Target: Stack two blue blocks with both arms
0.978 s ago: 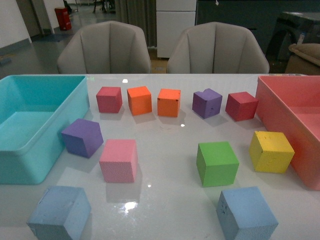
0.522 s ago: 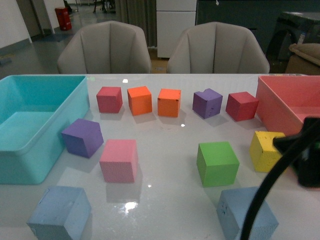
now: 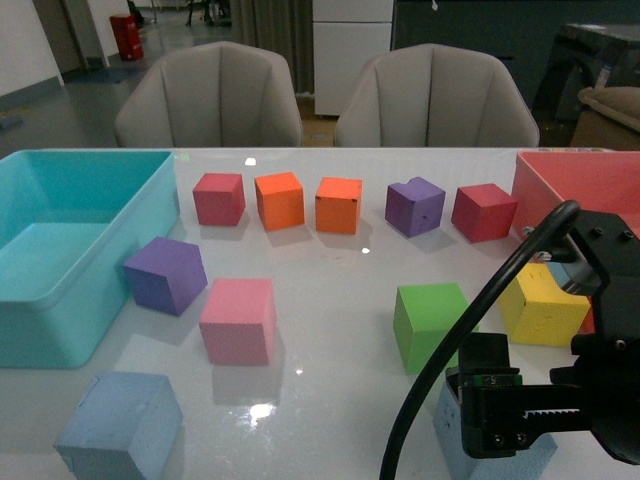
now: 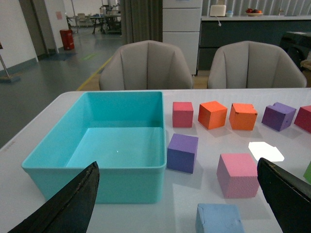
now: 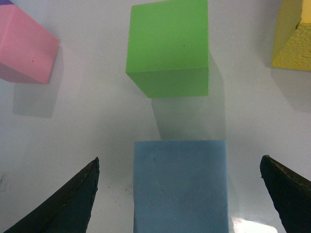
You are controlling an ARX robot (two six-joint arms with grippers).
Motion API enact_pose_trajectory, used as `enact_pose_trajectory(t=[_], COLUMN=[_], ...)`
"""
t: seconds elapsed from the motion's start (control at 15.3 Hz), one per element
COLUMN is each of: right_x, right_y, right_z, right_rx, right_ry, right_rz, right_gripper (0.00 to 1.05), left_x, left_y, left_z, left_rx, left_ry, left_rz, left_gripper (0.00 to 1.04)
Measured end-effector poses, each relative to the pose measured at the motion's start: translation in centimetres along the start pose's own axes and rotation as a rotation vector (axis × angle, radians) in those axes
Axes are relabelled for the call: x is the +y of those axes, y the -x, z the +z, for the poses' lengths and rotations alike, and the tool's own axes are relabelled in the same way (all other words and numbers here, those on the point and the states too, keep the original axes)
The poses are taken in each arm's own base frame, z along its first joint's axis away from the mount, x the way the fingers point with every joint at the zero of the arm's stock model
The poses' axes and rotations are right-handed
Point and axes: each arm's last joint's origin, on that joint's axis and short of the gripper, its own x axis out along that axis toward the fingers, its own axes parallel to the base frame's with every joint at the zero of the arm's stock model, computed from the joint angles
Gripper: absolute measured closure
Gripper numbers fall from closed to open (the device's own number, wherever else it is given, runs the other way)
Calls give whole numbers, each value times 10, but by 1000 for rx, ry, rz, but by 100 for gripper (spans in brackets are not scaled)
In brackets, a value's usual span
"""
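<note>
Right wrist view shows the right gripper (image 5: 179,160) with its fingers (image 5: 68,208) spread wide. One blue block (image 5: 181,189) sits on the white table (image 5: 87,107) in the gap between them and touches neither finger. The picture's edge cuts off the block's near part. Just beyond it stands a green cube (image 5: 170,46). A pink cube (image 5: 24,46) and a yellow cube (image 5: 294,39) are each cropped at the edges.

From the front, the right arm (image 3: 590,400) and its black cable (image 3: 470,330) cover most of this block, so only slivers of pale blue show beside and below the gripper.

The left gripper (image 4: 177,162) is also spread wide and holds nothing. The other blue block (image 4: 218,218) lies on the table ahead of it, between the lines of its two fingers and apart from both. It is near the turquoise bin (image 4: 92,167), and its near side is cropped.
</note>
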Motion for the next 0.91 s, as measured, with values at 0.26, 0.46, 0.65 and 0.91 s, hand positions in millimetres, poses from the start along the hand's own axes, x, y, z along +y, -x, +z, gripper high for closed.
enact_pose_trajectory(t=[0.26, 0.46, 0.65, 0.91], right_x=[8, 7, 3, -2], right_y=[-20, -38, -46, -38], right_z=[-6, -19, -27, -30], right_rx=[59, 102, 113, 115], right_ry=[22, 26, 25, 16], right_rz=[-13, -30, -44, -53], right_gripper=[6, 6, 6, 44], left_x=[0, 0, 0, 0], left_y=[0, 0, 0, 0], left_z=[0, 0, 0, 0], left_rx=[0, 0, 0, 0], left_ry=[0, 0, 0, 0], left_rz=[0, 0, 0, 0], left_gripper=[7, 7, 7, 7])
